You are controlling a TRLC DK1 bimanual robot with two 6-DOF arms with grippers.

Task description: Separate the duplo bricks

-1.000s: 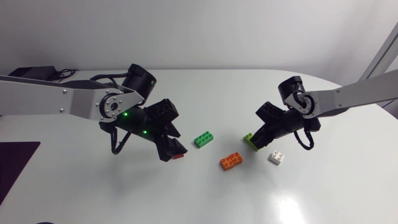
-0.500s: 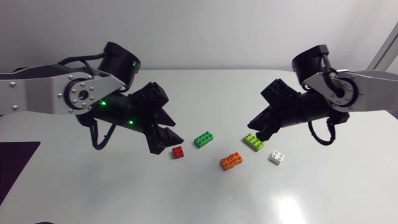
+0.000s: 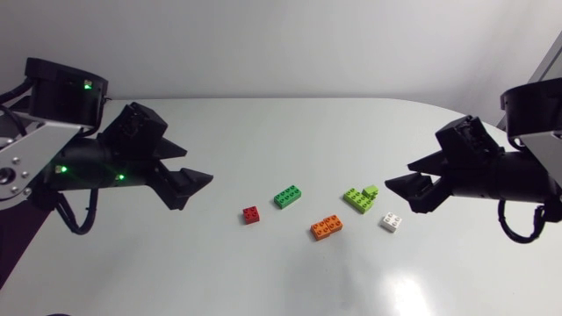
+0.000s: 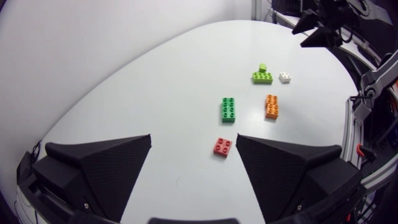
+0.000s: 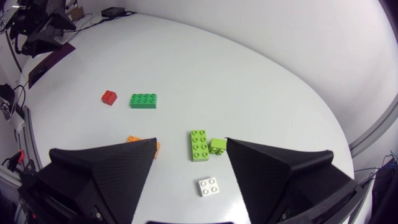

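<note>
Several duplo bricks lie loose mid-table: a red one [image 3: 251, 214], a green one [image 3: 287, 197], two orange ones side by side, a long lime one [image 3: 356, 201] with a small lime brick [image 3: 371, 190] against it, and a white one [image 3: 391, 222]. My left gripper [image 3: 191, 190] hangs open, well left of the red brick [image 4: 222, 147]. My right gripper [image 3: 407, 185] is open too, just right of the lime pair. In the right wrist view the long lime brick [image 5: 199, 145] and small lime brick [image 5: 217, 145] lie ahead between the open fingers [image 5: 112, 168], untouched.
The white table [image 3: 290, 281] curves away at its far edge. The left wrist view shows the green brick [image 4: 228, 109], orange bricks [image 4: 272, 106] and white brick [image 4: 285, 77] ahead of the gripper [image 4: 193, 140]. A dark mat [image 3: 18, 233] lies at the left edge.
Both grippers let go and drew back outward and up. The red brick left the left gripper and lies on the table. The lime bricks left the right gripper, which opened.
</note>
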